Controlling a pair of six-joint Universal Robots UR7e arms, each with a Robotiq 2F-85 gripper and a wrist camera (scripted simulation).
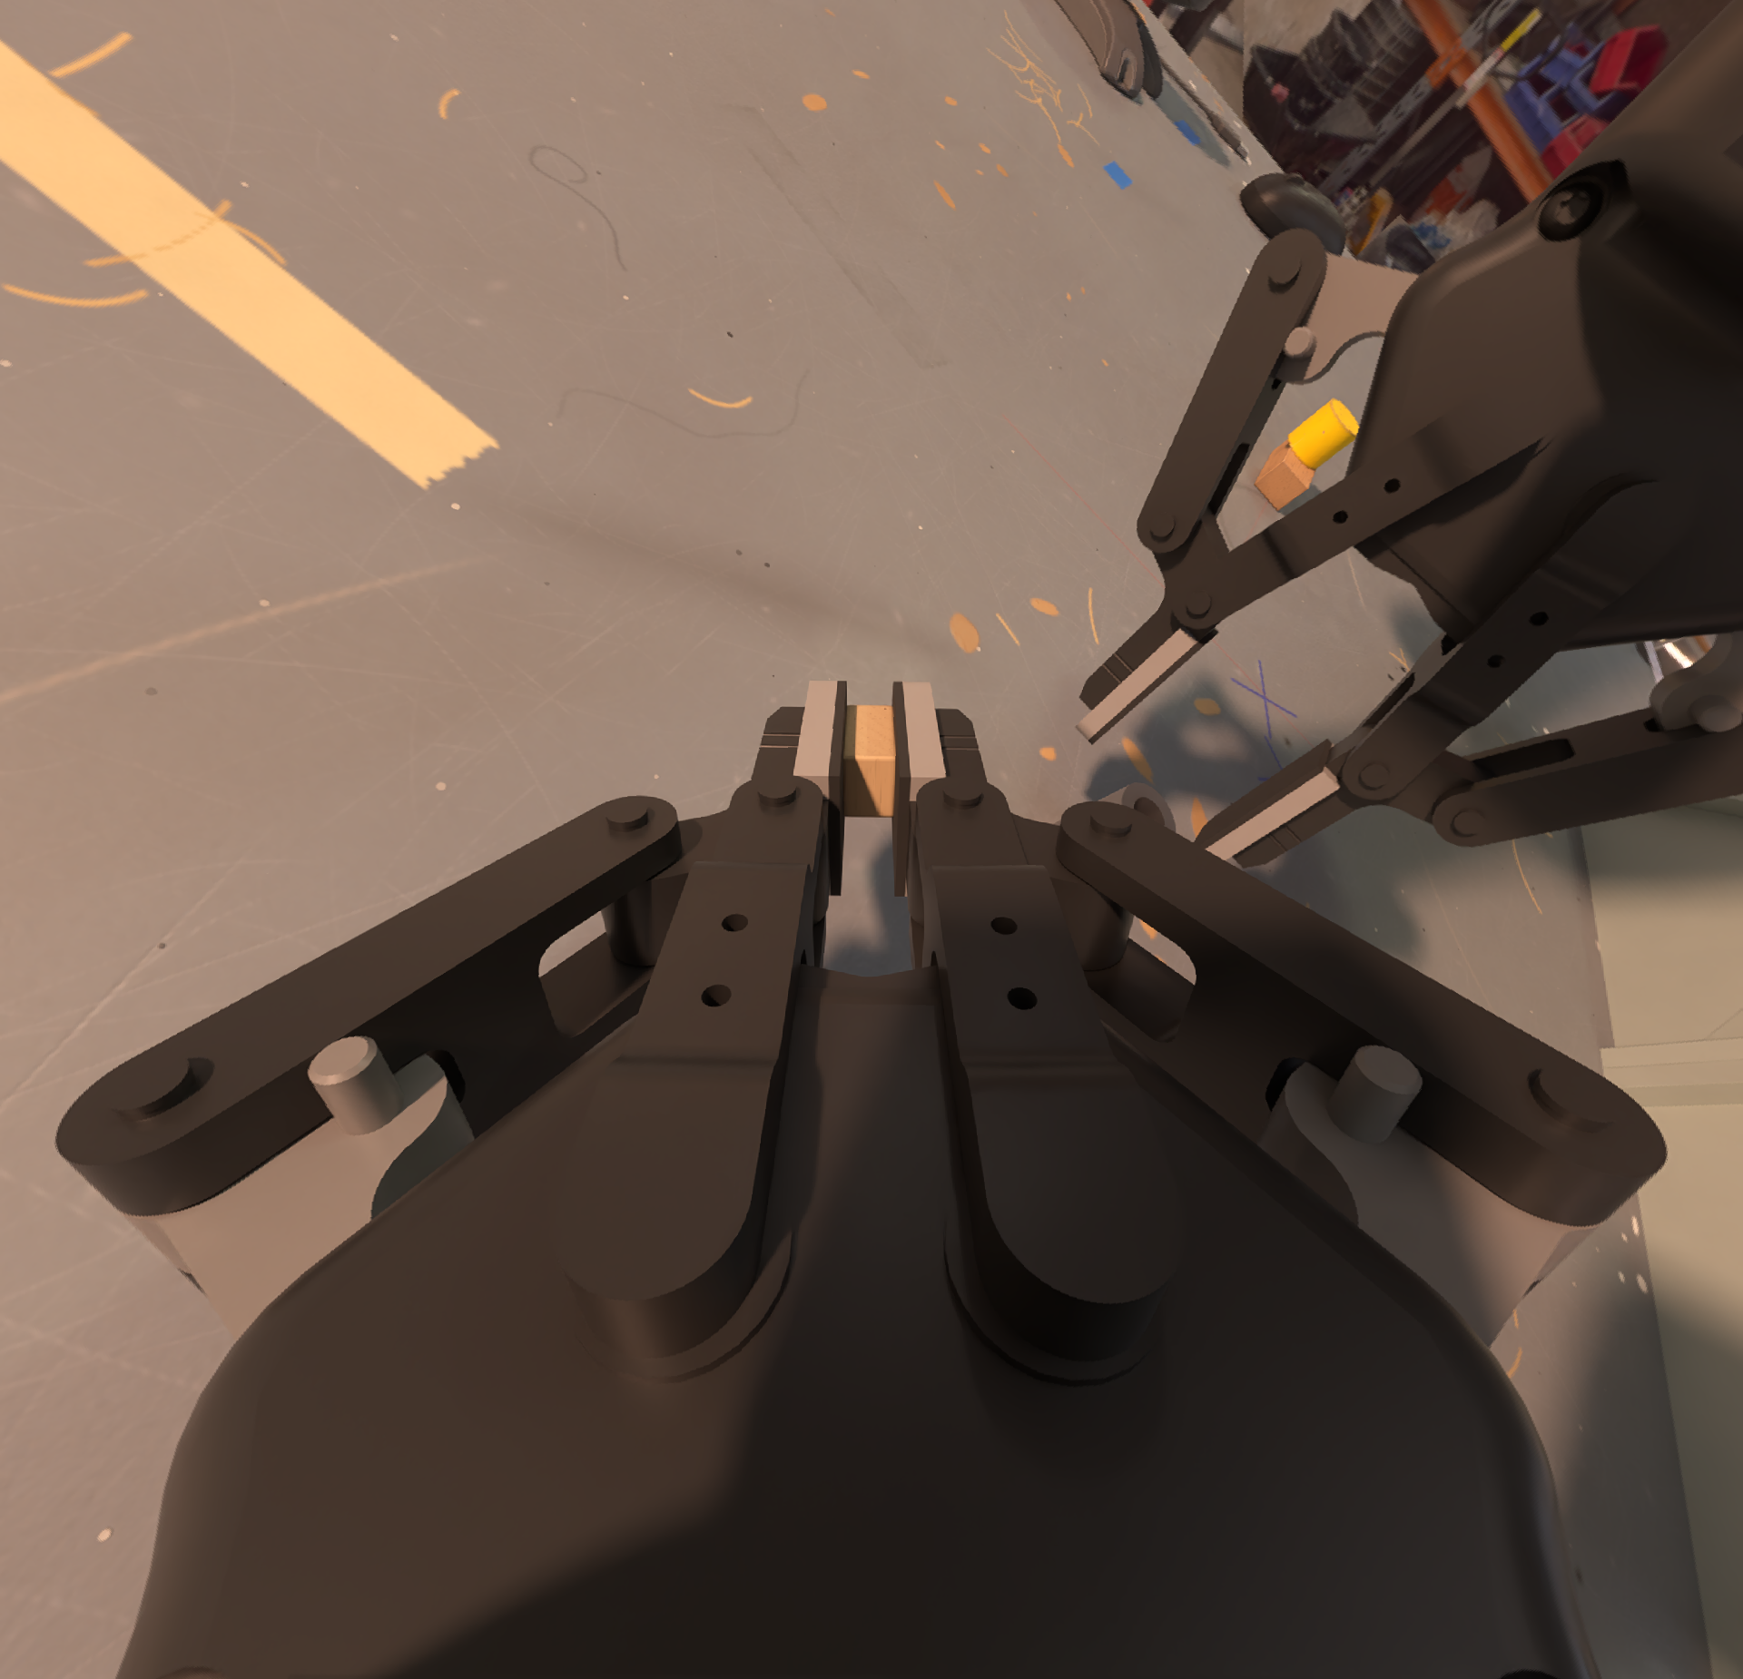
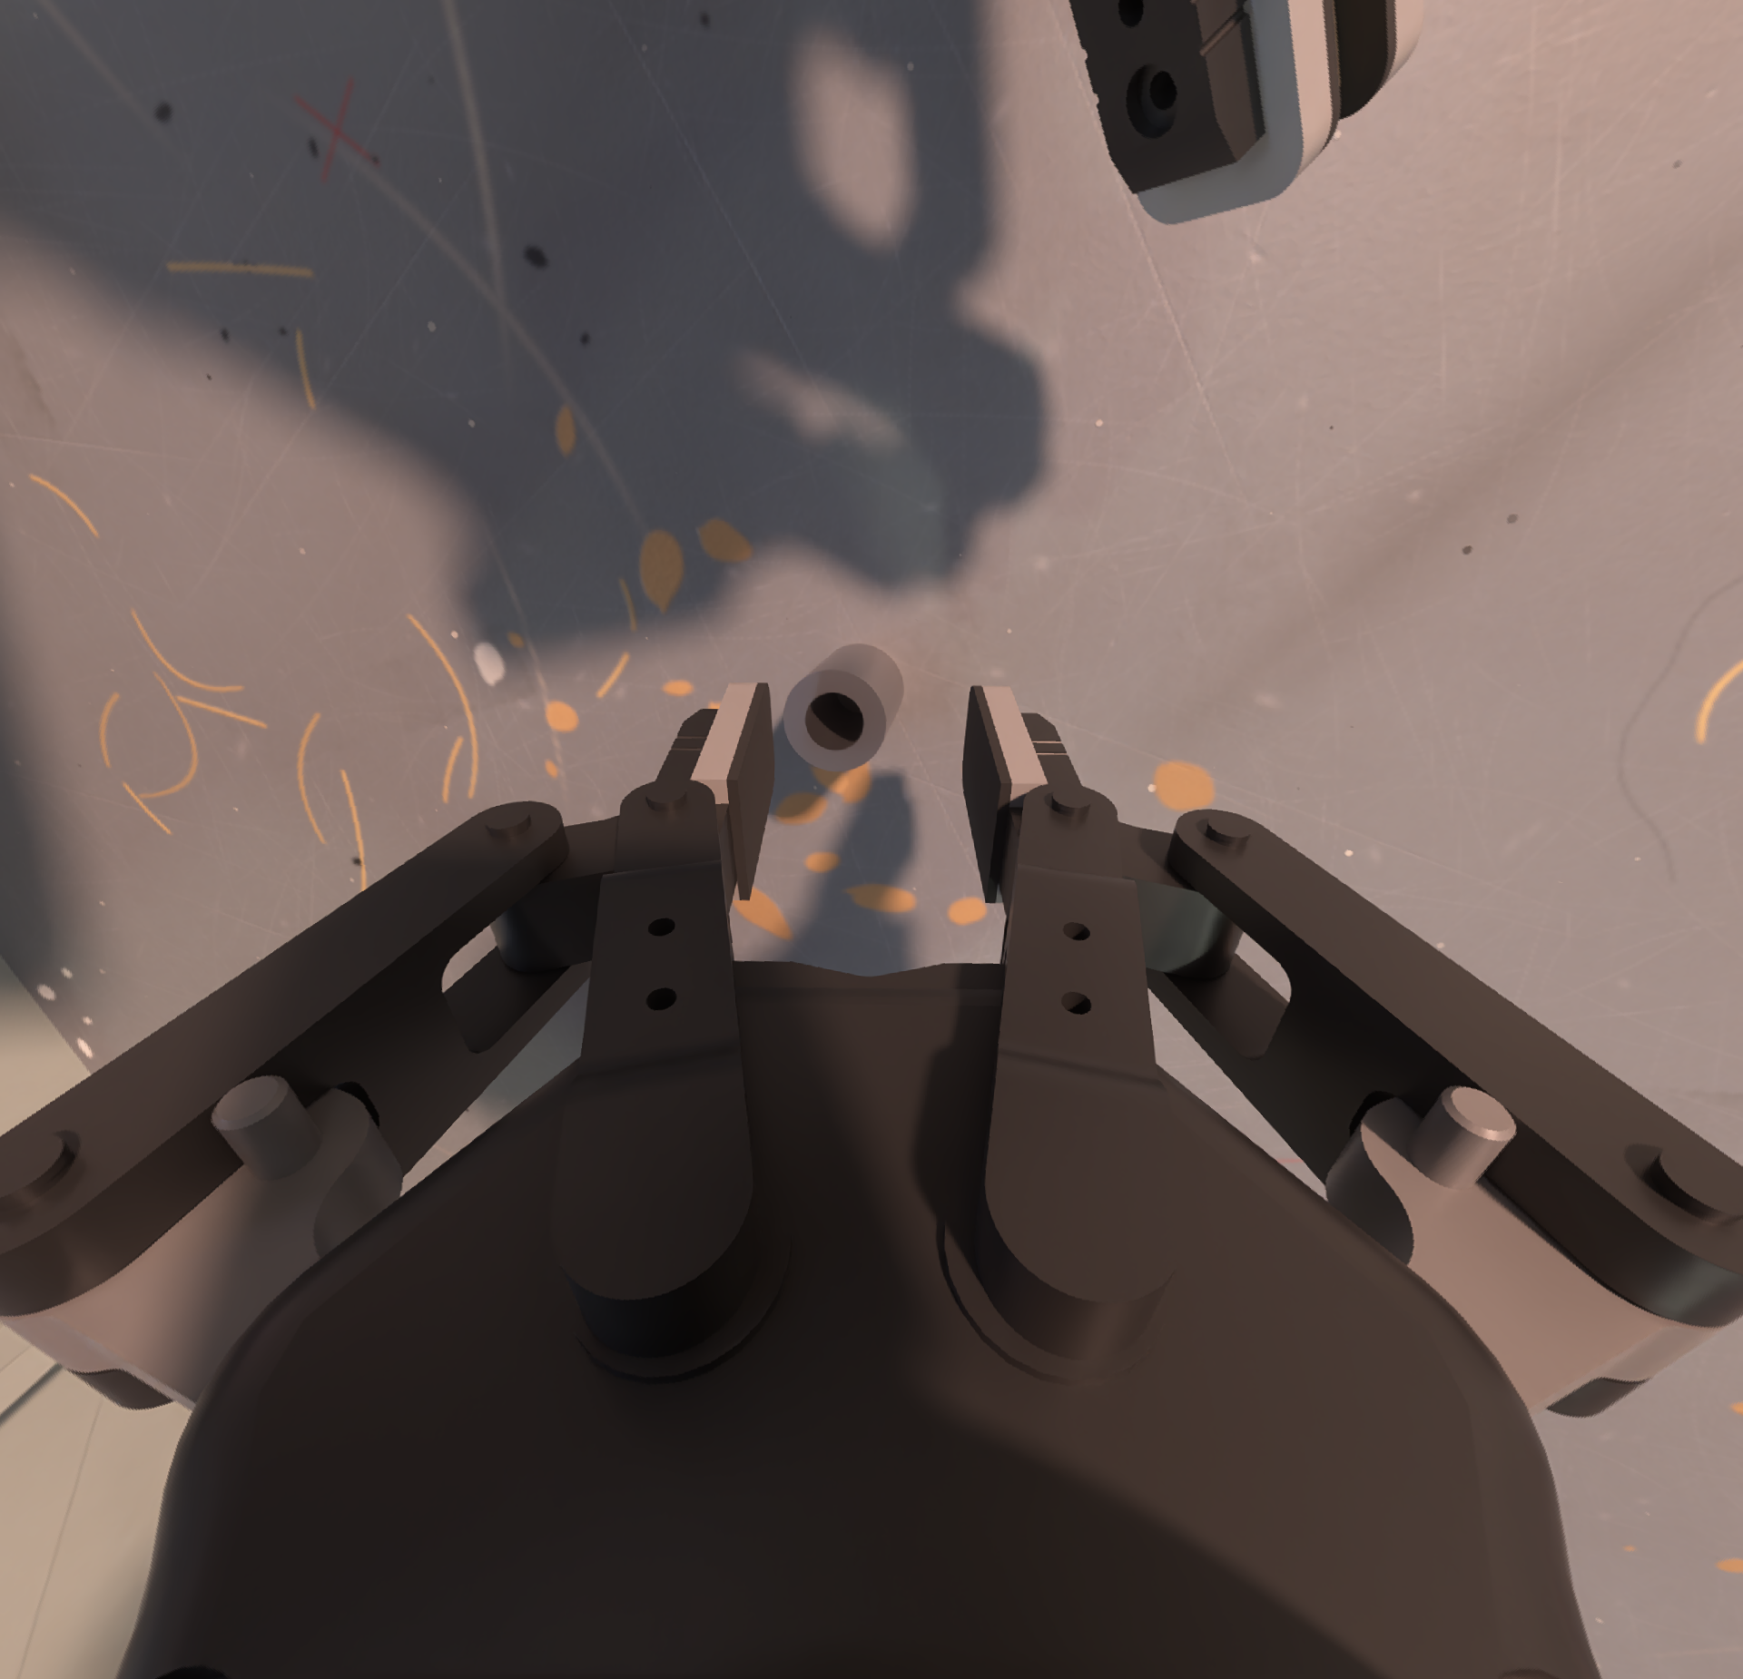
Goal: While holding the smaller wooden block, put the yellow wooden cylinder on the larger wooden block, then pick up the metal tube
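Observation:
My left gripper [image 1: 869, 730] is shut on the smaller wooden block [image 1: 869, 759] and holds it above the table. In the left wrist view the yellow wooden cylinder [image 1: 1322, 431] rests on the larger wooden block [image 1: 1285, 476] at the far right, partly hidden behind my right gripper [image 1: 1203, 766], which is open. In the right wrist view my right gripper [image 2: 866, 730] is open just above the table, and the short grey metal tube [image 2: 842, 708] lies between its fingertips, nearer the left pad, its bore facing the camera. The tube barely shows in the left wrist view.
The grey scratched table [image 1: 566, 549] carries orange paint marks and a strip of tan tape [image 1: 217, 257]. The left gripper's fingertips [image 2: 1254, 68] hang at the top right of the right wrist view. Shelving and bins [image 1: 1509, 97] stand beyond the table's far edge.

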